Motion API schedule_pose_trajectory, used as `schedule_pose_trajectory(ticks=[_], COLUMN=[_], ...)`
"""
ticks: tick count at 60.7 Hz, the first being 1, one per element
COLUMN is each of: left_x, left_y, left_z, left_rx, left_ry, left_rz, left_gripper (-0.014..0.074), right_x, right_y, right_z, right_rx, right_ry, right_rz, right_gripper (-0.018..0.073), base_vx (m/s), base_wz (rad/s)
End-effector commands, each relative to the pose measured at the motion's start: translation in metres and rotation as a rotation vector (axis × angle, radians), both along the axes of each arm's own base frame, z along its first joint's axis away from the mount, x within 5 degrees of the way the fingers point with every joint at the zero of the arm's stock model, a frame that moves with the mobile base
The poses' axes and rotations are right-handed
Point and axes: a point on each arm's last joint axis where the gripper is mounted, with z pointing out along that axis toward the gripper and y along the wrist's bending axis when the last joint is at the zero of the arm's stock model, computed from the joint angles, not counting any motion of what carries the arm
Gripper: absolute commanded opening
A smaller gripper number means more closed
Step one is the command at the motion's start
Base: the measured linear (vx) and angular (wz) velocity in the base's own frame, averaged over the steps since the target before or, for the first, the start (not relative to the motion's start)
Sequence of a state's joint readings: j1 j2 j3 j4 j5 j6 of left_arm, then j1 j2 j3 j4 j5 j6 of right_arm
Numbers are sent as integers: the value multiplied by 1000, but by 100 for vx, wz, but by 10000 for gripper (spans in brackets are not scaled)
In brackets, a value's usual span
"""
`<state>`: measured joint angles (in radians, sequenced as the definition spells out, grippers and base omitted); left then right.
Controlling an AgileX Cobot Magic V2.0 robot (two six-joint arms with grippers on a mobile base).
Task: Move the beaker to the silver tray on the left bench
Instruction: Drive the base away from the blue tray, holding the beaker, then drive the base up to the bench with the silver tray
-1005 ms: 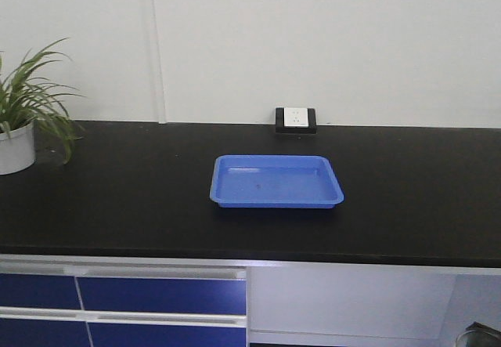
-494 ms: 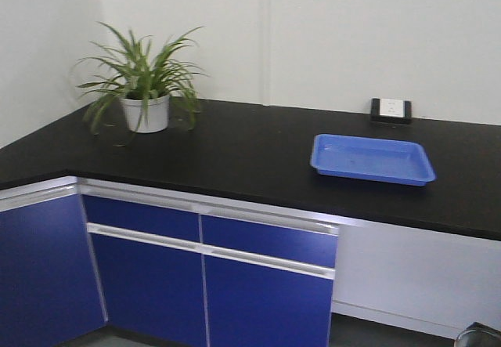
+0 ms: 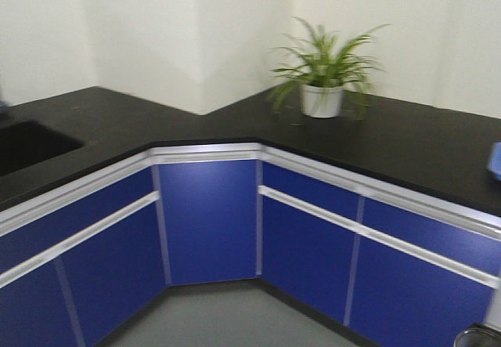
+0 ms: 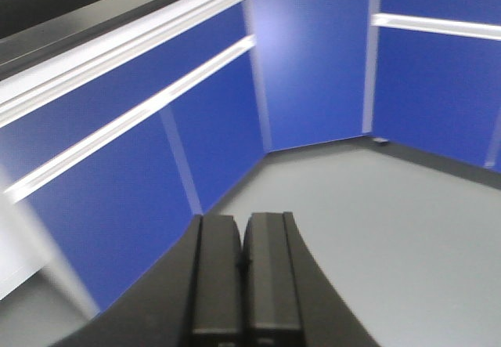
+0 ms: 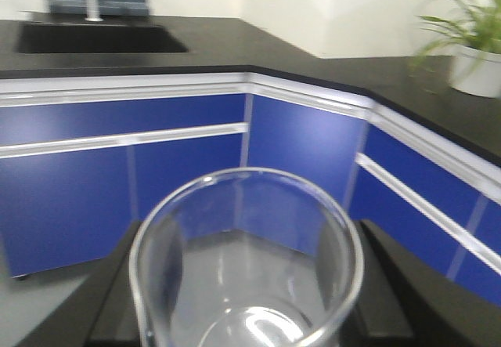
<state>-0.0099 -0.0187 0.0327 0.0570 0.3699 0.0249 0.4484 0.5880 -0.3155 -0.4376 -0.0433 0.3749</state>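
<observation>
Clear glass is filling the lower middle of the right wrist view: the beaker [image 5: 246, 261] is standing upright between the 2 black fingers of the right claw [image 5: 246, 308], which is gripping it from both sides, by my reading, and holding it above the grey floor [image 5: 35, 284]. The left claw [image 4: 243, 276] is showing its 2 fingers pressed together with nothing between them. The step in hand is looking like the carry toward the left bench [image 3: 86, 229], whose black worktop [image 3: 102, 106] and sink [image 3: 23, 147] are lying at the left of the front view. The next move is calling for bringing the base up to that bench, finding the silver tray, and lowering the beaker level onto it. That tray is not showing in any view; the beaker's bottom is being cut off by the lower edge, the contact of fingers on glass is lying out of sight, and blur is softening everything.
</observation>
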Motion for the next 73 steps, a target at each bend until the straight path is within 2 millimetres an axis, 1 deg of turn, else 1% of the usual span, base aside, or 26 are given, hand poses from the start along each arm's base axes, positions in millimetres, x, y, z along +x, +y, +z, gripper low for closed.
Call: schedule_pose_trajectory(ticks=[1, 42, 73], left_x=[2, 2, 2], left_y=[-1, -1, -1], left_z=[0, 0, 0], left_rx=[-5, -5, -5], left_ry=[-63, -63, -63], left_rz=[-10, -10, -10], left_gripper=[1, 1, 1], right_x=[0, 0, 0], right_y=[3, 3, 3], right_z=[17, 17, 17], right_rx=[41, 41, 41], right_ry=[-90, -90, -90], right_rz=[29, 29, 29], right_gripper=[-11, -11, -11], base_vx=[-25, -17, 1], base_wz=[73, 64, 61])
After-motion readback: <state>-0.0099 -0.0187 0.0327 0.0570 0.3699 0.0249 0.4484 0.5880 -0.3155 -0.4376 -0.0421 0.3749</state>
